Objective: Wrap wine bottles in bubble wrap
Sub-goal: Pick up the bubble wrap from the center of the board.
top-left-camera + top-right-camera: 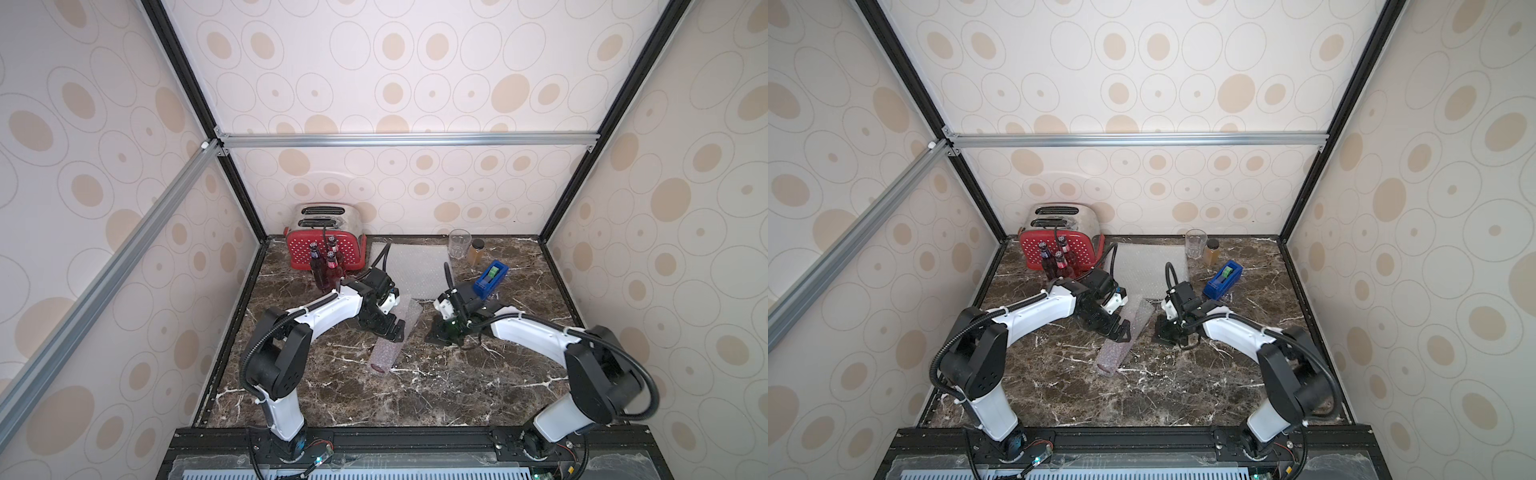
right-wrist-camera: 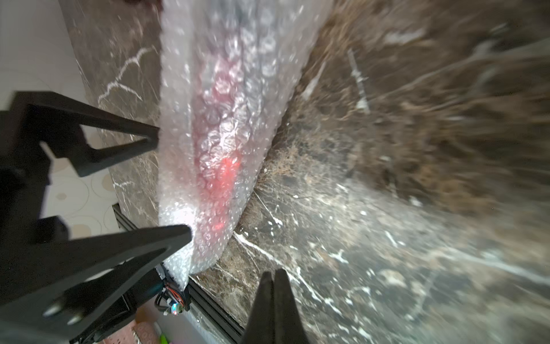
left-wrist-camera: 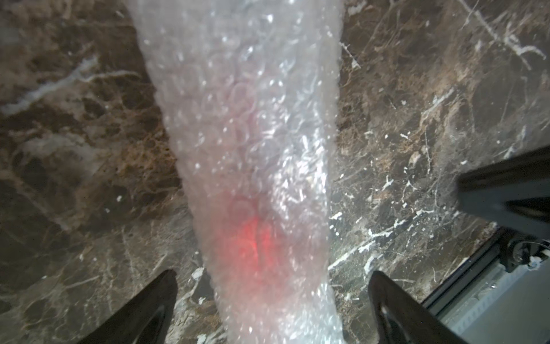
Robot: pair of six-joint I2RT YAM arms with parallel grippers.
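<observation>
So, quick count: four wine bottles in total. Three [image 1: 318,266] [image 1: 332,270] [image 1: 332,247] are standing upright in a tight bunch at the back left of the desk [image 1: 415,395], right in front of the one red toaster [image 1: 328,232]. One of them is looking purple and the other two red. The fourth, the wrapped bottle [image 1: 384,353], is lying on its side in the middle of the desk, rolled up inside a sheet of bubble wrap, with red showing through the plastic in both wrist views [image 3: 253,238] [image 2: 220,172]. More bubble wrap [image 1: 411,266] is lying flat at the back centre, but I can't tell how many sheets are in there. Also sitting at the back right are one clear glass [image 1: 459,243], one amber jar [image 1: 476,252] and one blue tape dispenser [image 1: 490,279]. The left fingers [image 3: 395,312] are hanging spread wide and gripping nothing. They're straddling the wrapped bottle around its middle, and bare desk is showing between each finger and the roll in the left wrist view. The right fingers [image 2: 272,297] are pressed together with nothing between them. They're sitting low over the desk just to the right of the roll, apart from it, and both top views [image 1: 1169,332] are showing that gap too.
</observation>
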